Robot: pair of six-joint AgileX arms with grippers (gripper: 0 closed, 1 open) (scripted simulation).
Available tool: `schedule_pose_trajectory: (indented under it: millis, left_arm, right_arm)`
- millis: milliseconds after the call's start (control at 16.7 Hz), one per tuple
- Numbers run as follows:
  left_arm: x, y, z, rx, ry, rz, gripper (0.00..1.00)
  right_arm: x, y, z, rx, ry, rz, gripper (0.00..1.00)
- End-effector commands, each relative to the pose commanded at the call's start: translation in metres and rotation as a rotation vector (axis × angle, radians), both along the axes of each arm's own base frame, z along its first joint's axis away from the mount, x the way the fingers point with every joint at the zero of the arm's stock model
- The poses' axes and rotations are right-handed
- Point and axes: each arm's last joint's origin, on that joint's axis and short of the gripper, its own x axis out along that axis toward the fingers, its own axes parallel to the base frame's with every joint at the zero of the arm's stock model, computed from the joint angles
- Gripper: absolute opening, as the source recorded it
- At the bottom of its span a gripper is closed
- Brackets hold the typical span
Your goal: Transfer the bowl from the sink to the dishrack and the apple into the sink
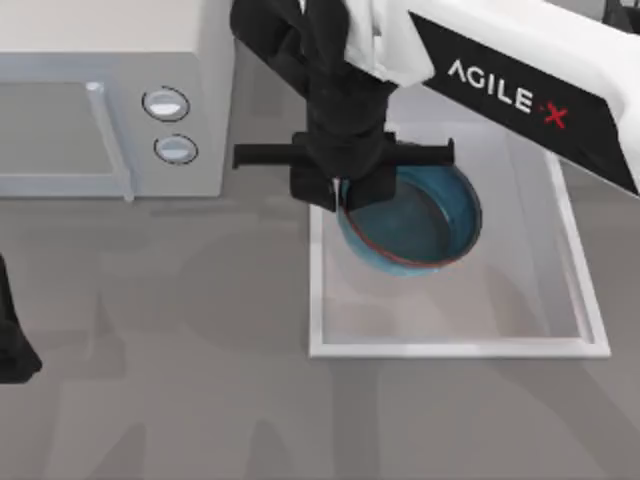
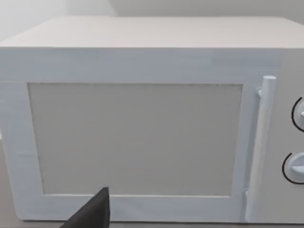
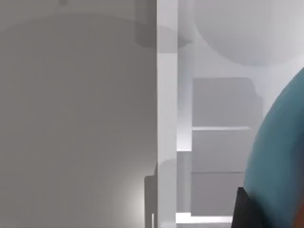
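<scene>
The blue bowl with its reddish-brown rim hangs tilted over the left half of the white sink. My right gripper reaches down from the top of the view and is shut on the bowl's left rim, close to the sink's left wall. The right wrist view has the bowl's blue wall beside a dark fingertip, with the sink's rim running past them. My left arm is parked at the table's far left edge. The apple and the dishrack are out of view.
A white microwave with two round knobs stands at the back left, just left of the right arm's wrist. The left wrist view faces its door and handle. Bare grey tabletop lies in front of the sink and microwave.
</scene>
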Motion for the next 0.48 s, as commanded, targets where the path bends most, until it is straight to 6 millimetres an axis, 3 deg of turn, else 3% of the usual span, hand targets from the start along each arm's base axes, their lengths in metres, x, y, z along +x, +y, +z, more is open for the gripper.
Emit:
schedule_pose_trajectory:
  millis: [180, 300, 480]
  left_arm:
    - [0.0, 0.0, 0.0, 0.0, 0.0, 0.0, 1.0]
    - [0.0, 0.0, 0.0, 0.0, 0.0, 0.0, 1.0]
    - [0.0, 0.0, 0.0, 0.0, 0.0, 0.0, 1.0]
  right_arm:
    - [-0.059, -0.016, 0.075, 0.061, -0.057, -0.011, 0.0]
    - [-0.098, -0.034, 0.098, 0.043, -0.028, -0.042, 0.0]
    - [-0.15, -0.045, 0.115, 0.01, -0.001, -0.022, 0.0]
